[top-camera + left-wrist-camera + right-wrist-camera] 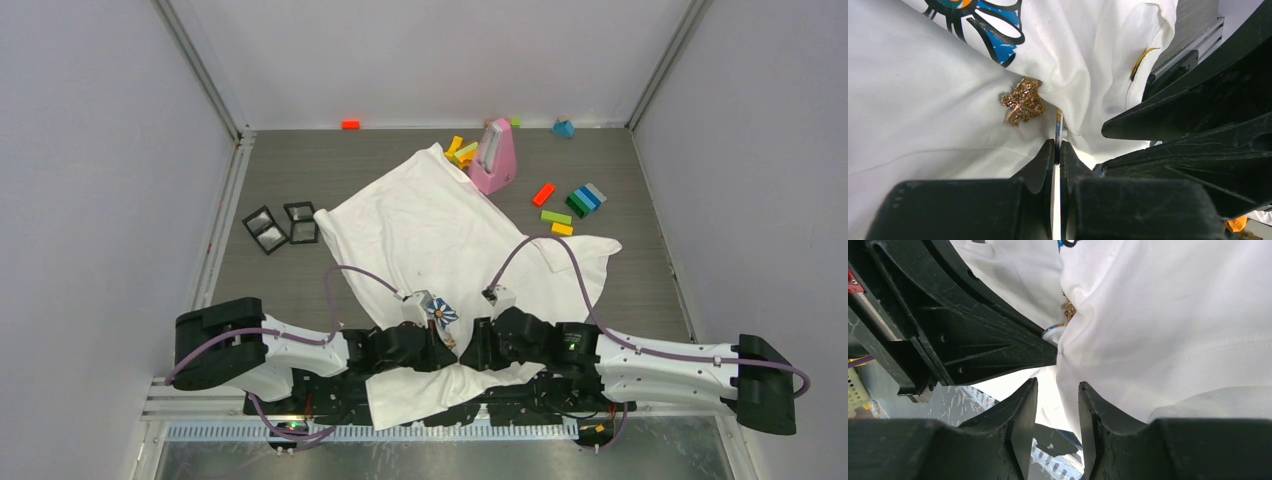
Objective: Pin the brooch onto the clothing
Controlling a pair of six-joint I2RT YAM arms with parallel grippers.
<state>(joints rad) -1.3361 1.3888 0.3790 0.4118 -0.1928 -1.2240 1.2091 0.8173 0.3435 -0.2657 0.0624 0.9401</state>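
Two white arms (290,355) with black joints (purple cables (560,250)).

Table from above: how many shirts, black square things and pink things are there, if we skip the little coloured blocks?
White T-shirt: 1
Black square frames: 2
Pink object: 1
Total: 4

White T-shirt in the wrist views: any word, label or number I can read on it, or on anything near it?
No readable text in any view.
White short-sleeved T-shirt: its blue-and-black flower print shows no letters.
Small yellow strip at the shirt's edge: too small to read.
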